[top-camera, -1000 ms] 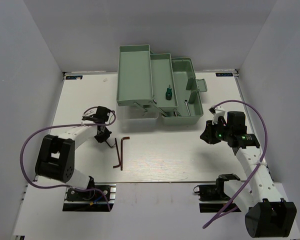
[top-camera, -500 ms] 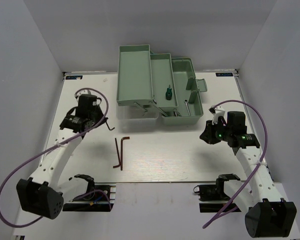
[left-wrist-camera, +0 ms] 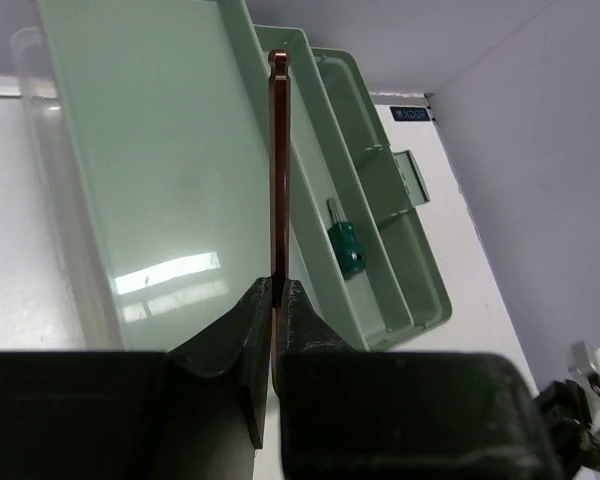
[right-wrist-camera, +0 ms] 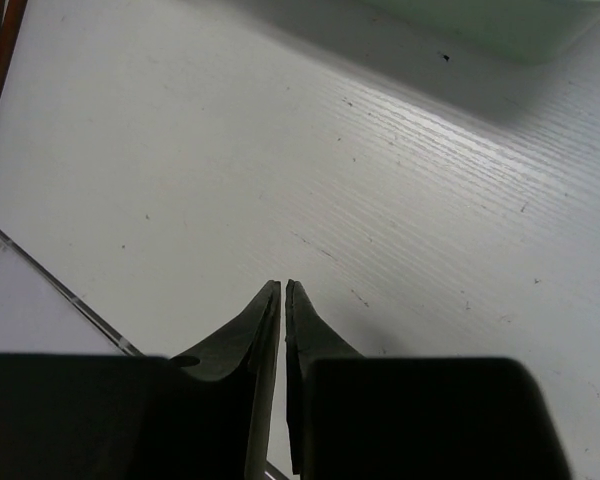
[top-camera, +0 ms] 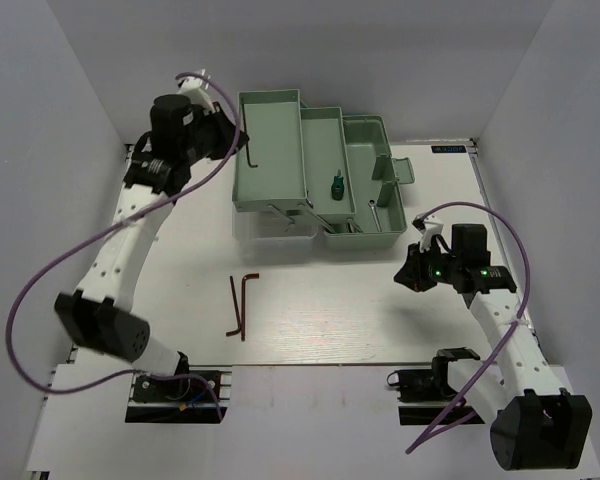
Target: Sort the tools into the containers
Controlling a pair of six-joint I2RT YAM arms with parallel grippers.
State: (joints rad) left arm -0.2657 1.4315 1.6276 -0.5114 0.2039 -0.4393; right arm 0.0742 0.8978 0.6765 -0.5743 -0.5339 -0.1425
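From above, I see my left gripper (top-camera: 238, 138) out at the toolbox's (top-camera: 365, 120) leftmost tray (top-camera: 270, 170), clamped on a hex key (top-camera: 252, 158). Two more hex keys lie on the table (top-camera: 380, 320). A green screwdriver (top-camera: 333, 185) sits in the middle tray (top-camera: 325, 140). My right gripper (top-camera: 417, 270) hovers low near the box's front right corner.

Left wrist: the fingers pinch the key's shank over the tray floor.

Right wrist: the fingers nearly touch, holding nothing, over the table.
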